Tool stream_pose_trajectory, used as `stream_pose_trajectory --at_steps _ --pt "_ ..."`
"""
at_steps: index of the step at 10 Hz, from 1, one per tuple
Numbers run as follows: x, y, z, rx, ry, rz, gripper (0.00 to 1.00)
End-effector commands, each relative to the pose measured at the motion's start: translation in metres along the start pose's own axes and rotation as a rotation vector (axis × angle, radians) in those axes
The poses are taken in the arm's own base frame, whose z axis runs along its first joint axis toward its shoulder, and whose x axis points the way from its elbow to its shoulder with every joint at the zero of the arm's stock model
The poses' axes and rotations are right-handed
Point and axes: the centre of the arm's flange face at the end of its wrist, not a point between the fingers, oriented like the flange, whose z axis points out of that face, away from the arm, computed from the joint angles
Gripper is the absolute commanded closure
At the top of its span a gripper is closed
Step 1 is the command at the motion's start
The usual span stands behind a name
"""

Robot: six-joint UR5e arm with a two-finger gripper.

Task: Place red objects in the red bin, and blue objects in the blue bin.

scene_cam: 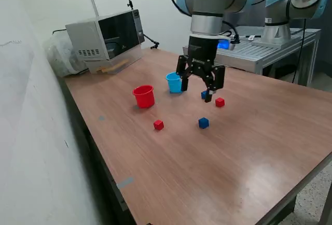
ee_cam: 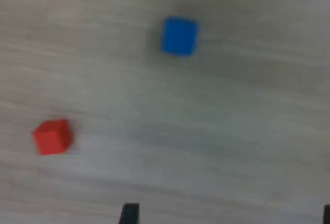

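Red cubes: two on the table [scene_cam: 249, 147]; one red cube [scene_cam: 158, 125] lies in front of the cups, toward the exterior view's left, and a second red cube [scene_cam: 220, 102] lies just to the exterior view's right of the gripper
Blue cubes: two; one dark blue cube [scene_cam: 203, 123] sits well apart to the exterior view's right of the front red cube, and another blue cube [scene_cam: 204, 95] is partly hidden behind the gripper's fingers
Cups: two, both upright on the table and near each other; the red cup [scene_cam: 144, 96] is on the exterior view's left and the light blue cup [scene_cam: 174, 82] is on its right, just behind the gripper
Cup contents: no cube shows inside either cup from this angle; all four cubes rest on the wooden top
Gripper: the two-finger gripper [scene_cam: 197, 91] hangs above the table with its fingers spread wide and nothing between them, pointing down
Wrist view: blurred; one blue cube [ee_cam: 179, 36] and one red cube [ee_cam: 52, 137] lie on the wood, apart from each other, with dark fingertips [ee_cam: 129, 214] at the picture's edge
Other things: a microwave oven [scene_cam: 106, 37] stands at the far corner of the table; a second robot arm [scene_cam: 290, 7] is mounted on a metal bench behind
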Motion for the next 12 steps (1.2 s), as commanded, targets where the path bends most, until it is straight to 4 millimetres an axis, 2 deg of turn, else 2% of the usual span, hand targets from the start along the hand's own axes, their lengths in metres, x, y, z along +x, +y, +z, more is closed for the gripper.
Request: stream_pose_trajectory --at_steps 1,3,4,5,6,9,12 --pt "-0.09 0.02 0.033 0.017 -0.03 0.11 0.0" --pt "-0.098 0.014 0.042 0.041 -0.031 0.119 0.0" --pt "-0.093 0.001 0.058 0.077 -0.029 0.111 0.0" --pt "-0.08 -0.009 0.075 0.109 -0.024 0.094 0.0" --pt "-0.067 -0.015 0.082 0.126 -0.02 0.07 0.0" --pt "-0.057 -0.016 0.081 0.124 -0.017 0.047 0.0" --pt "-0.045 0.006 0.073 0.068 -0.014 0.001 0.0"
